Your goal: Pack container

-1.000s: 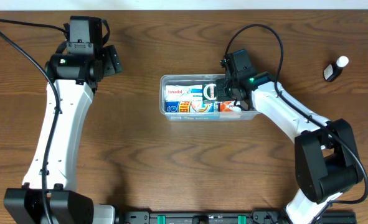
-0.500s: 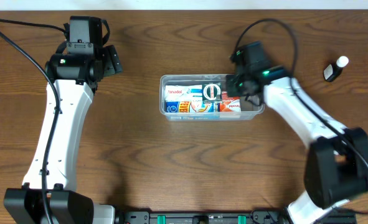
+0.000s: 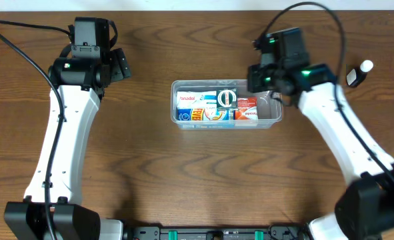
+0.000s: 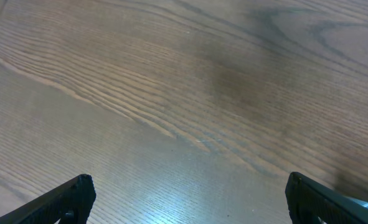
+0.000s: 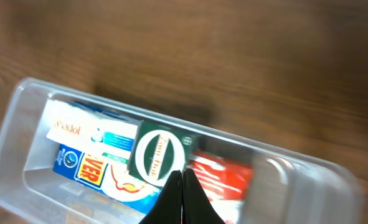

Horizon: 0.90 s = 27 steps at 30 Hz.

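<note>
The clear plastic container (image 3: 273,115) sits mid-table, holding a white-and-blue box (image 3: 195,99), a green box with a white oval (image 3: 227,99), a red box (image 3: 247,108) and a blue-and-yellow box (image 3: 197,115). My right gripper (image 3: 255,79) is shut and empty, hovering above the container's right end. In the right wrist view its closed tips (image 5: 183,178) hang over the green box (image 5: 158,155) and red box (image 5: 220,177) inside the container (image 5: 23,93). My left gripper (image 3: 120,67) is open and empty over bare wood at the far left (image 4: 187,193).
A small black bottle with a white cap (image 3: 359,73) lies at the far right of the table. The container's right end (image 5: 296,183) holds nothing. Black cables arc behind both arms.
My right gripper has risen out of the container's right end and drawn back up and to the right. The boxes stay put. The left arm has not moved.
</note>
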Each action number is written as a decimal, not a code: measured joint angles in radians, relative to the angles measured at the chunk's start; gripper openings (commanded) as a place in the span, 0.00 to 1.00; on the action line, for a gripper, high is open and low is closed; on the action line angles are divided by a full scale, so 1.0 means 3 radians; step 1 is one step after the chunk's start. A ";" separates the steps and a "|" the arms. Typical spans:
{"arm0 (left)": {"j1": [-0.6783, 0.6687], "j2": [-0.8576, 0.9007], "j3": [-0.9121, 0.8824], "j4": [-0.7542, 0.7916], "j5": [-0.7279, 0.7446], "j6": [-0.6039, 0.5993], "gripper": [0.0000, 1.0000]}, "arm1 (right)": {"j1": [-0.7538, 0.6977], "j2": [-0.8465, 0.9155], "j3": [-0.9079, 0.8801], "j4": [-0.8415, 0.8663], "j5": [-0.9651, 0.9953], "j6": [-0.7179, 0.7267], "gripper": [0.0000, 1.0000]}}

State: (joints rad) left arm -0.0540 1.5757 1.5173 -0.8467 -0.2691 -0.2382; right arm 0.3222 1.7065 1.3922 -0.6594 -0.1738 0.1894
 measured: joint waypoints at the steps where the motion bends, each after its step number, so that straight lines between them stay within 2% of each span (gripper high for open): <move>1: 0.0000 0.0000 0.0000 0.0000 0.0000 0.0000 0.98 | 0.0055 0.0086 0.0000 0.0023 0.0031 -0.0001 0.01; 10: 0.0000 0.0000 0.0000 0.0000 0.0000 0.0000 0.98 | 0.0275 0.0852 0.0000 0.0093 0.0128 -0.0025 0.01; 20: 0.0000 0.0000 0.0000 0.0000 0.0000 0.0000 0.98 | 0.0271 0.0877 0.0033 0.0155 0.0116 -0.0027 0.01; 27: 0.0000 0.0000 0.0000 0.0000 -0.0001 0.0000 0.98 | 0.0258 0.0746 0.0230 -0.0093 0.0128 -0.0056 0.01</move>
State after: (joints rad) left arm -0.0540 1.5757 1.5173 -0.8467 -0.2695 -0.2382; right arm 0.3996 1.9305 1.4612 -0.6872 -0.1352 0.1726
